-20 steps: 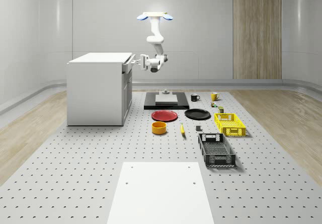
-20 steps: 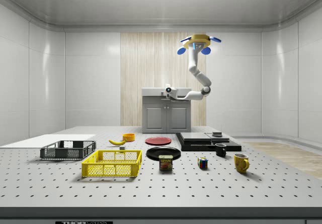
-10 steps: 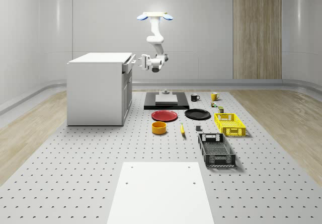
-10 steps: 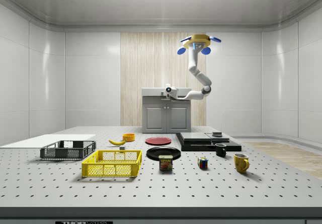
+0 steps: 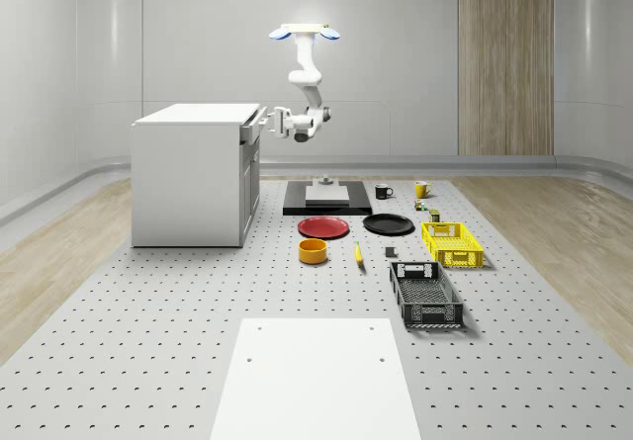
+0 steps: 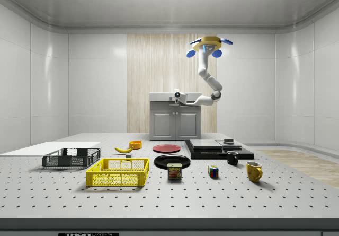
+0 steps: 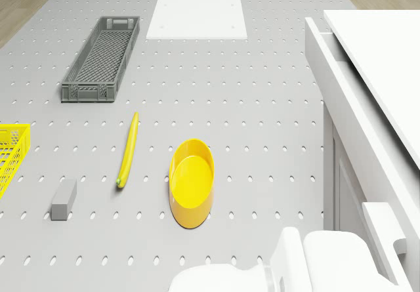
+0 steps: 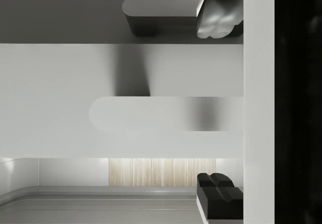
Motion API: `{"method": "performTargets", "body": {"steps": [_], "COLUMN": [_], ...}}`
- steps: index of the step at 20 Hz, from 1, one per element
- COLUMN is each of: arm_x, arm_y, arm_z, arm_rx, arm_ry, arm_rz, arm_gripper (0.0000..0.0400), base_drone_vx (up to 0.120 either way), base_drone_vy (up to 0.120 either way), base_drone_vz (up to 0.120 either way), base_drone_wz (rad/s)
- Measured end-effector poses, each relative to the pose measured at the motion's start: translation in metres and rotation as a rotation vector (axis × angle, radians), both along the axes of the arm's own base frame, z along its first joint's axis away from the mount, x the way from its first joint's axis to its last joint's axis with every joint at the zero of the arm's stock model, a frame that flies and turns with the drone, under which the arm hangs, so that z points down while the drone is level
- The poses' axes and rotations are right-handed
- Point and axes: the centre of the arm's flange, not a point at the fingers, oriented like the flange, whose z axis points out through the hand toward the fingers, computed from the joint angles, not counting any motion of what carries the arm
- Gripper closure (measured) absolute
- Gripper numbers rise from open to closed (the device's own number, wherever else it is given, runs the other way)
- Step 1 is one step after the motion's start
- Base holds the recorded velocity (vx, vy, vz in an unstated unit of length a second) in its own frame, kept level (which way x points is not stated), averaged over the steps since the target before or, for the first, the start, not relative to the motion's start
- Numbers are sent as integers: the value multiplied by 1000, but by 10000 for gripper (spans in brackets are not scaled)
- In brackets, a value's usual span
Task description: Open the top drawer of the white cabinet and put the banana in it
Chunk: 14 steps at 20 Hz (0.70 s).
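Fingers of the gripper stand apart on either side of the top drawer's handle, one light pad and one dark pad showing in the wrist view with the rounded bar between them; whether they touch the bar cannot be told. From the whole-scene view, the gripper sits right at the upper front edge of the white cabinet, level with the top drawer, and the arm bends down to it from the drone. That drone hovers high in the air beside the cabinet's front, above the perforated counter. Well away from the cabinet, the banana lies flat on the counter, just beside the yellow bowl and not touching it.
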Motion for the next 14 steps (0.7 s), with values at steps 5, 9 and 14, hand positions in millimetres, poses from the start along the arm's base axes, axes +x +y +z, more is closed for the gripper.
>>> {"method": "performTargets", "body": {"steps": [5, 9, 14], "arm_x": [0, 0, 0], "arm_y": [11, 15, 17], "arm_z": [0, 0, 0], "arm_rx": [0, 0, -1], "arm_ry": [0, 0, -5], "arm_rz": [0, 0, 0], "arm_gripper": [1, 144, 244], "base_drone_vx": [0, 0, 0], "base_drone_vy": [0, 0, 0], "base_drone_vz": [0, 0, 0], "base_drone_wz": [0, 0, 0]}}
